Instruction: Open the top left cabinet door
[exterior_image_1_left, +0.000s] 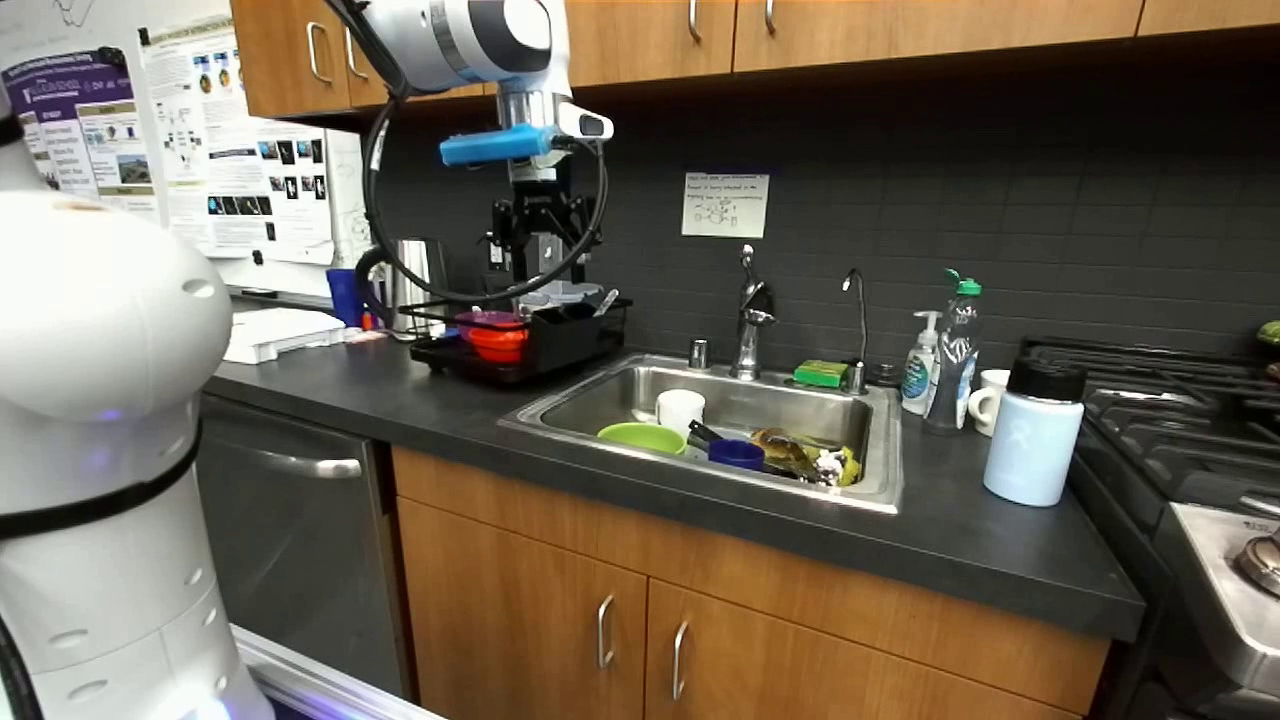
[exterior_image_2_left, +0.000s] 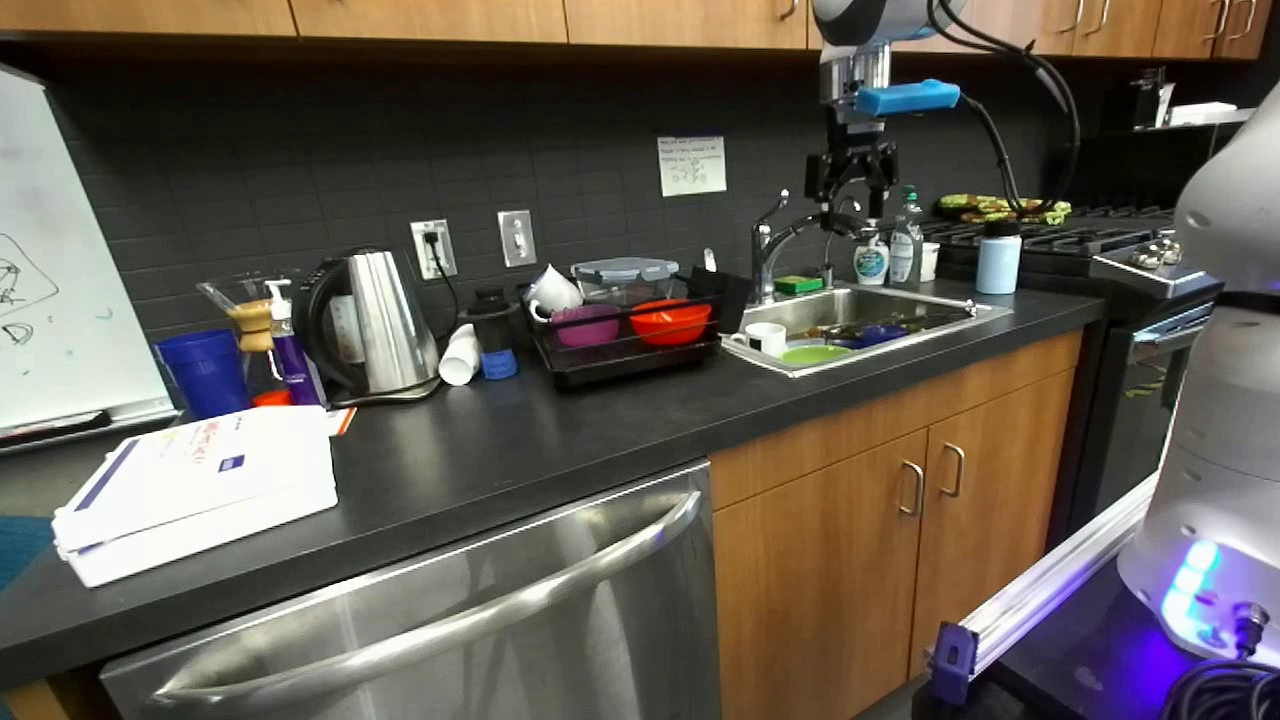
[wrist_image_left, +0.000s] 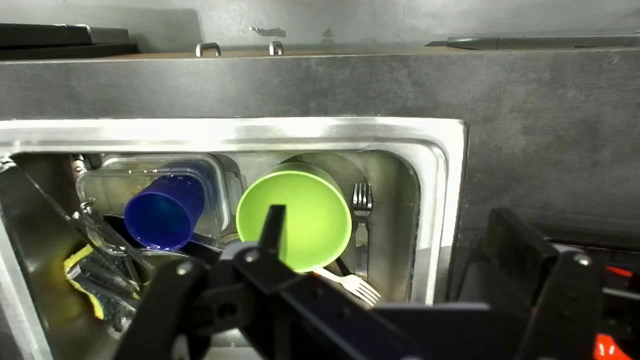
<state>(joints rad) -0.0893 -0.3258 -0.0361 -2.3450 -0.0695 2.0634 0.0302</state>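
At the left end of the wall-cabinet row, the top left cabinet door (exterior_image_1_left: 275, 55) shows its lower part and lies flush with its neighbour. Its silver bar handle (exterior_image_1_left: 312, 50) stands upright near the door's right edge; the door's top is cut off. My gripper (exterior_image_1_left: 548, 275) points down, lower and farther right than this door, well apart from it. In the other outside picture the gripper (exterior_image_2_left: 850, 215) hangs above the sink area. Its jaws stand wide apart in the wrist view, the gripper (wrist_image_left: 390, 220) holding nothing. Neither this door nor its handle shows there.
Below the gripper are the steel sink (wrist_image_left: 300, 127) with a green bowl (wrist_image_left: 312, 220), and a black dish rack (exterior_image_2_left: 625, 365). A faucet (exterior_image_1_left: 747, 330) rises behind the sink. Other wall-cabinet doors (exterior_image_1_left: 900, 30) overhang the counter. A cable loops beside the arm.
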